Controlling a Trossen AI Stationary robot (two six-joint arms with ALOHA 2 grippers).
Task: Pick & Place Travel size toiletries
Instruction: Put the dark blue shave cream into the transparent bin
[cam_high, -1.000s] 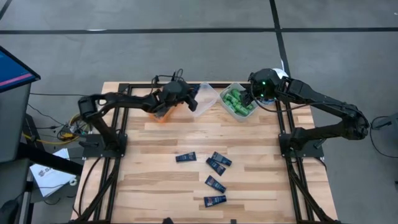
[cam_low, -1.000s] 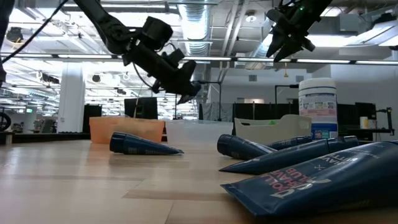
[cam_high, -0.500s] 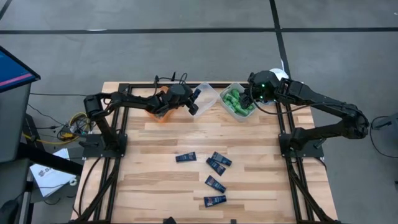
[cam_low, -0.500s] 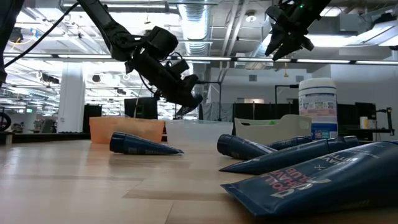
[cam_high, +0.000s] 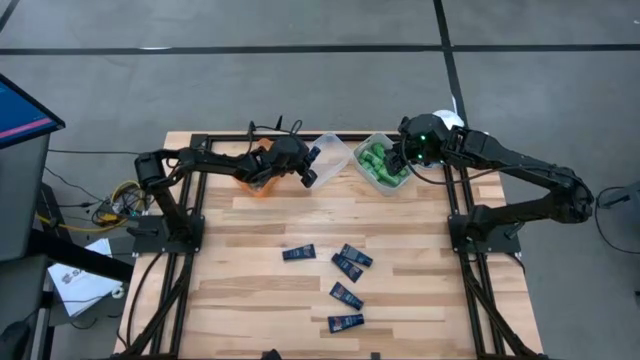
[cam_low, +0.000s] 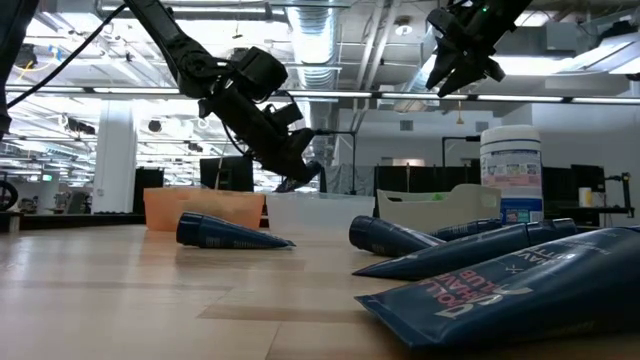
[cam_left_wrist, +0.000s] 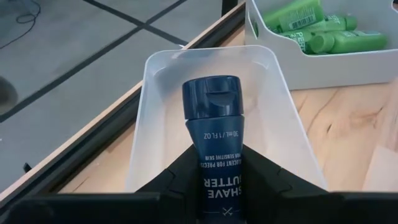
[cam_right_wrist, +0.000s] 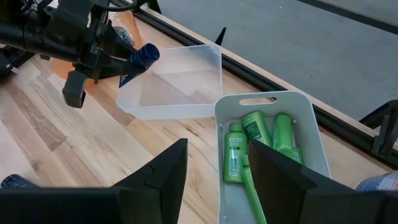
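**Ana:** Left gripper (cam_left_wrist: 208, 177) is clenched on a navy shave-butter tube (cam_left_wrist: 211, 124), cap pointing forward and down at the clear bin (cam_left_wrist: 155, 81). Seen from above, it hangs over that bin's left edge, between it and the orange bin (cam_high: 258, 183).

**Ben:** So the tube is in the air, not yet dropped?

**Ana:** Yes. The low view shows the left gripper tilted down, above the bin rim. The clear bin itself looks bare inside, so I judge this to be the first navy tube headed there.

**Ben:** And the right arm?

**Ana:** Right gripper (cam_right_wrist: 214, 165) hovers above the white bin (cam_right_wrist: 311, 118) holding the green mini bottles (cam_right_wrist: 258, 140). Its fingers stand apart with nothing between them, so it is released and carrying nothing.

**Ben:** How much is done, then?

**Ana:** The green bottles appear sorted: several lie in the white bin and I see none loose on the table (cam_high: 240, 290). What the orange bin holds I cannot tell.

**Ben:** And what is left?

**Ana:** Five navy tubes lie loose on the wood near the table's middle and front: one (cam_high: 298, 253) on the left, a pair (cam_high: 351, 261) close together, one (cam_high: 346, 295) below them, and one (cam_high: 345, 322) nearest the front edge. They sit well apart from all three bins. By my reckoning the task is past halfway but far from finished, since each of those needs its own trip after this tube is let go.
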